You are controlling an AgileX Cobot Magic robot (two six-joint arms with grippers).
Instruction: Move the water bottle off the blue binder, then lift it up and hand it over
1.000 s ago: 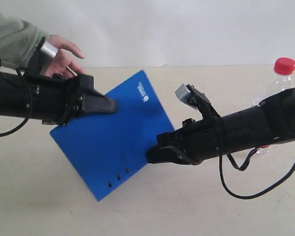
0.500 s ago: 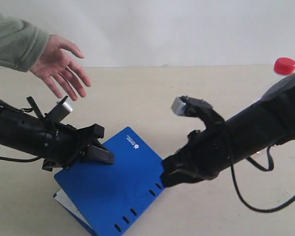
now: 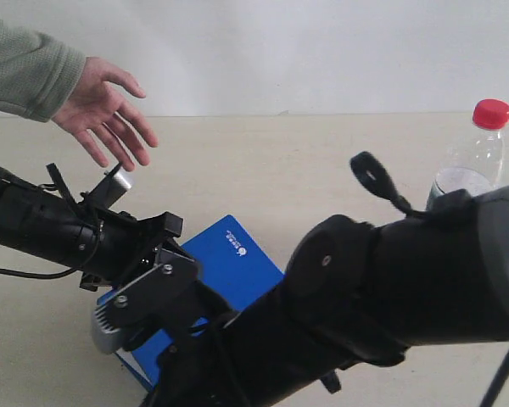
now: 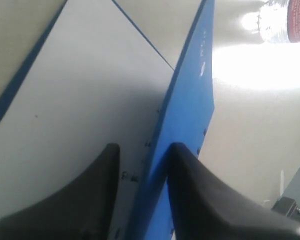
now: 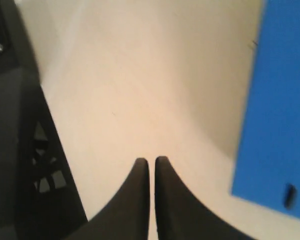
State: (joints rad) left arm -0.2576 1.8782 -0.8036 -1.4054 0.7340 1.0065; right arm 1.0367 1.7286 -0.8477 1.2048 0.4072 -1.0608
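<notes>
Beige tabletop (image 3: 322, 153), matte, slightly scuffed. Plain white wall (image 3: 322, 51) stands behind the table's far edge and meets it in a straight line. Grey-green knit sleeve (image 3: 25, 72) comes in above the table's far left end. Left wrist view shows a bright glare patch (image 4: 250, 67) on the table.

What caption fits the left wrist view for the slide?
Left jaws clamp the blue binder by its cover, raised off the white pages; water bottle sits beyond, off the binder.
</notes>
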